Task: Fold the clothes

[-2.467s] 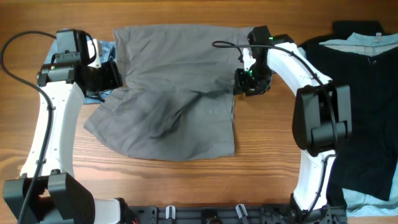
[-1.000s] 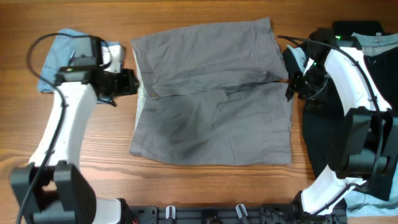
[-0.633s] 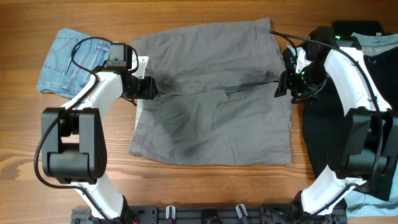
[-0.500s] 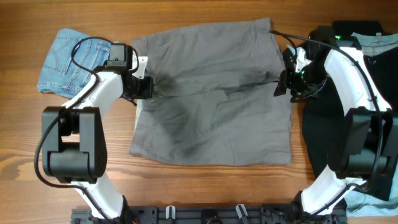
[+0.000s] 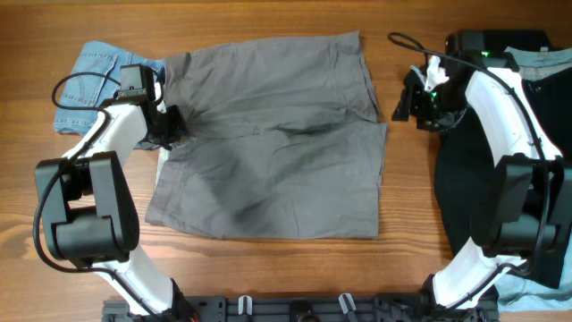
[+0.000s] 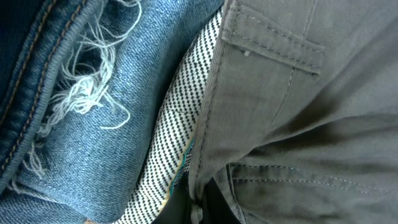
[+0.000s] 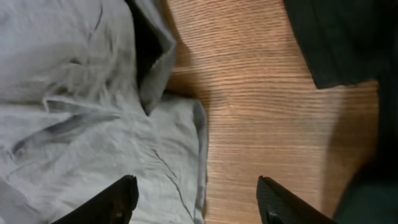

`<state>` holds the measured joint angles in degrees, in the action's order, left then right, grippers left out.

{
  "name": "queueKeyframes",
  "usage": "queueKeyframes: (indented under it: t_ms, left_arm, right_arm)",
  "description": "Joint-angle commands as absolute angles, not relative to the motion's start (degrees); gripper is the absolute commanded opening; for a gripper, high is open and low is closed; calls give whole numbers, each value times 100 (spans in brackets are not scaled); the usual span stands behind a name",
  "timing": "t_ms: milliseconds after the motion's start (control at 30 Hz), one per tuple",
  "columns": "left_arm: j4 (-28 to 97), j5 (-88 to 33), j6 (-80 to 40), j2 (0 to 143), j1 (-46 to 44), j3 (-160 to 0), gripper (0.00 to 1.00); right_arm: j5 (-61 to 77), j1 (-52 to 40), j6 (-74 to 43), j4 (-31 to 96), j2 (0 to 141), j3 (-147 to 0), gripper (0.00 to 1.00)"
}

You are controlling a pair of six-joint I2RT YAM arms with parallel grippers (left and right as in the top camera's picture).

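The clothes, a pair of grey shorts (image 5: 268, 143), lie flat across the middle of the wooden table. My left gripper (image 5: 170, 127) is at their left edge. In the left wrist view the grey cloth (image 6: 311, 124) fills the right side, and the left gripper (image 6: 198, 208) is shut on the folded waistband edge beside a black-and-white dotted lining (image 6: 174, 137). My right gripper (image 5: 405, 103) hovers just off the shorts' right edge. In its own view the right gripper (image 7: 199, 205) stands open over the hem of the shorts (image 7: 74, 112) and bare wood, holding nothing.
Blue denim shorts (image 5: 89, 76) lie at the back left, partly under the grey cloth's left edge; their frayed hem (image 6: 74, 93) is close to my left jaws. A black garment with pale blue trim (image 5: 500, 179) covers the table's right side; its corner (image 7: 336, 37) lies near my right gripper.
My left gripper shut on the waistband and drew the grey shorts leftward, partly over the denim. The right gripper moved right and rose, and the cloth slid away from it.
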<state>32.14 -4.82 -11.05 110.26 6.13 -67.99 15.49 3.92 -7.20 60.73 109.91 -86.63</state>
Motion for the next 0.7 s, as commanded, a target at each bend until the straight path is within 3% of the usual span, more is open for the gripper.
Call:
queueKeyframes:
  t_ms: [0,67,133,233,267,300,367,667]
  left_arm:
    - [3277,-515,-1243,11045,655,-6772,4]
    - [3273,-569,-1243,11013,655,-6772,4]
    - [3271,-602,-1240,10930,655,-6783,4]
    - [3277,-602,-1240,10833,655,-6783,4]
    - [3280,-602,-1240,10798,657,-6783,4]
    - [3280,-602,-1240,10766,655,-6783,4]
    - [3277,-644,-1240,10715,655,-6783,4]
    - [3369,-587,-1223,10197,668,-6783,4]
  right_arm:
    - [1658,207,-768,6012,11048,-8298,66]
    - [1656,139,-768,5688,11118,-7972,63]
    - [1664,110,-812,5048,11135,-7555,50]
    - [1699,108,-934,4414,11135,-7144,43]
    - [1747,108,-969,4176,11137,-6976,33]
    - [1863,108,-958,3994,11137,-6860,29]
    - [2018,108,-961,3671,11139,-6613,8]
    - [628,119,-2270,3562,11144,-6224,4]
